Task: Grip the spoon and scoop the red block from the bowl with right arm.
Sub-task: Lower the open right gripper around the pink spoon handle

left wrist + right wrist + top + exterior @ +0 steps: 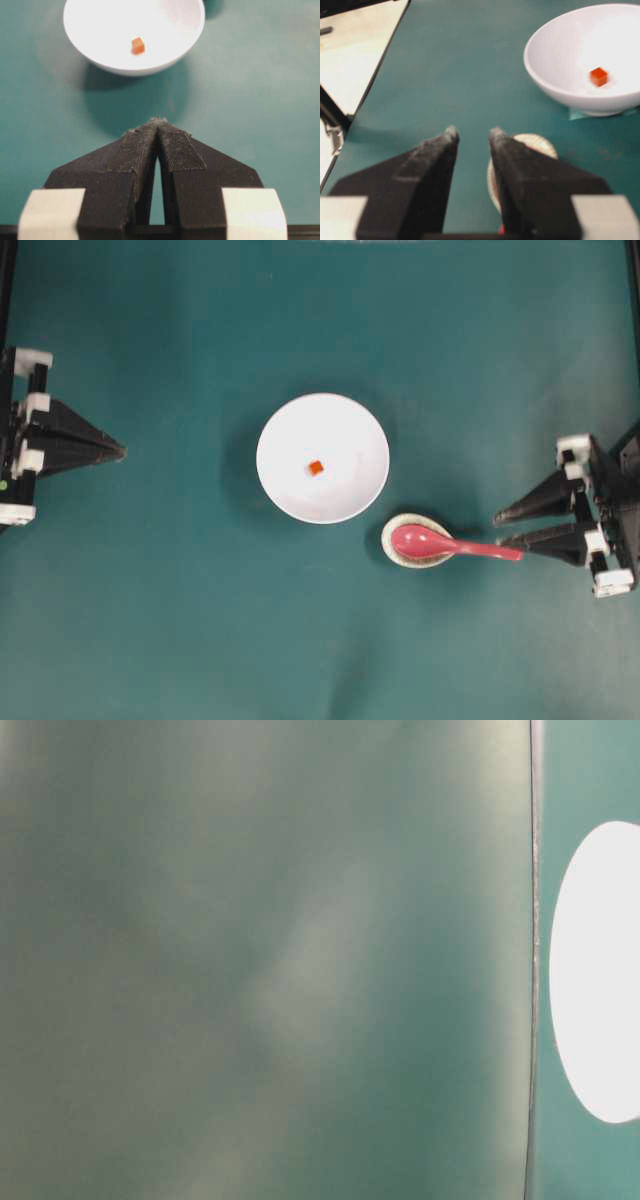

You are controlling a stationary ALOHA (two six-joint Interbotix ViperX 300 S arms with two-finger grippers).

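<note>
**Operator:** Nearest my left wrist view sits the left gripper point(159, 122), tips pressed together, holding nothing, parked at the left edge of the overhead frame and well apart from the bowl point(322, 458).

**Observer:** And the task's things?

**Operator:** Moving right: the bowl sits at centre frame with the red block point(316, 467) loose in its middle. Just right of and below it, the spoon point(455, 543) rests with its scoop in a small speckled dish point(391, 547), handle pointing right.

**Observer:** The right pincer?

**Operator:** At the right edge, the right gripper point(508, 527) stands wide, empty. From overhead the handle's end lies close by its lower finger rather than between the two; whether they touch, I cannot tell.

**Observer:** How would you take the spoon?

**Operator:** I'd shift the tips so the handle's end sits centred between them, then close firmly near that end, keeping the scoop level for the bowl.
</note>
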